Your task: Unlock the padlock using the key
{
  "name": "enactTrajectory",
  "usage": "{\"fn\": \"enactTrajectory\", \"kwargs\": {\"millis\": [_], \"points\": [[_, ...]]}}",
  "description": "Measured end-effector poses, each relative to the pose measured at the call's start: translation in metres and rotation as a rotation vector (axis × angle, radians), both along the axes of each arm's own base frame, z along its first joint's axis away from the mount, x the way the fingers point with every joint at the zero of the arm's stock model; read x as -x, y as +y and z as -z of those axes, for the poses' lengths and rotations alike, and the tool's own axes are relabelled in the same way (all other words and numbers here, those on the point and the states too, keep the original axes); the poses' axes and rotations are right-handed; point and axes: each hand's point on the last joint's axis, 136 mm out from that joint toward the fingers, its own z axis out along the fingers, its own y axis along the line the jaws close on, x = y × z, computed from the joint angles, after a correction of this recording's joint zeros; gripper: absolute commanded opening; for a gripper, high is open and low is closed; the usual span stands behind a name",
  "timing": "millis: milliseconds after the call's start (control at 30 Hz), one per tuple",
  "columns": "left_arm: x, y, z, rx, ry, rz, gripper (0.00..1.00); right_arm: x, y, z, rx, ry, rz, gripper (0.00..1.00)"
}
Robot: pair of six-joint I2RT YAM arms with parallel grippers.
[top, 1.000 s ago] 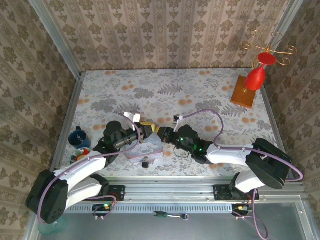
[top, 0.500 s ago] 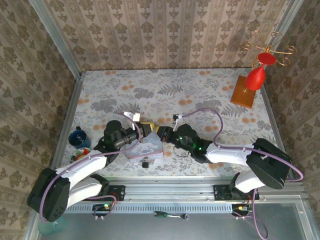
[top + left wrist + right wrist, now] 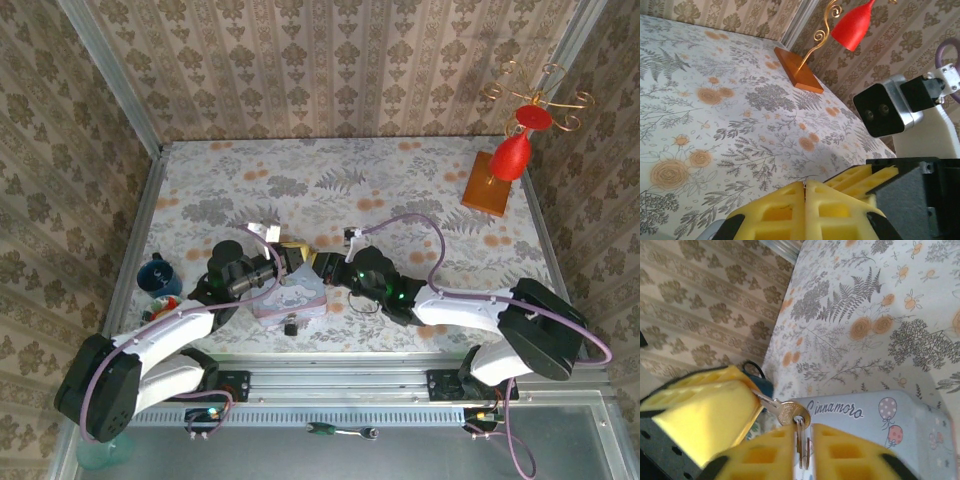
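Padlock (image 3: pixel 291 325), tiny and dark, lies just beside the tin's (image 3: pixel 290 297) near edge. The brass key (image 3: pixel 786 413) on its ring (image 3: pixel 799 439) is pinched by the closed left gripper (image 3: pixel 805 191). The right gripper (image 3: pixel 804 431) stands narrow around the ring; its grip is unclear.

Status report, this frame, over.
Left gripper shut on key. Right gripper barely parted around its ring, grip unclear. Padlock at tin's near side, untouched.

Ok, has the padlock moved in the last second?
No. The padlock sits in the same spot, between the tin and the near table edge.
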Motion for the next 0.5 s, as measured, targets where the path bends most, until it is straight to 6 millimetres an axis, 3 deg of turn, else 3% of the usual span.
{"fn": "enactTrajectory", "kwargs": {"millis": [133,233,367,500], "points": [[0.002,-0.001,-0.003,0.014,-0.021,0.008,0.0,-0.003,-0.012,-0.018,0.025,-0.055,-0.013,0.34],[0.003,-0.001,-0.001,0.016,-0.023,0.008,0.0,-0.013,-0.034,-0.025,-0.002,-0.086,0.023,0.43],[0.005,-0.001,-0.004,0.026,-0.03,0.017,0.0,-0.022,-0.06,-0.006,-0.048,-0.051,0.052,0.43],[0.007,-0.004,-0.011,0.061,-0.049,0.039,0.0,-0.024,-0.054,0.005,-0.095,-0.012,0.001,0.44]]}}
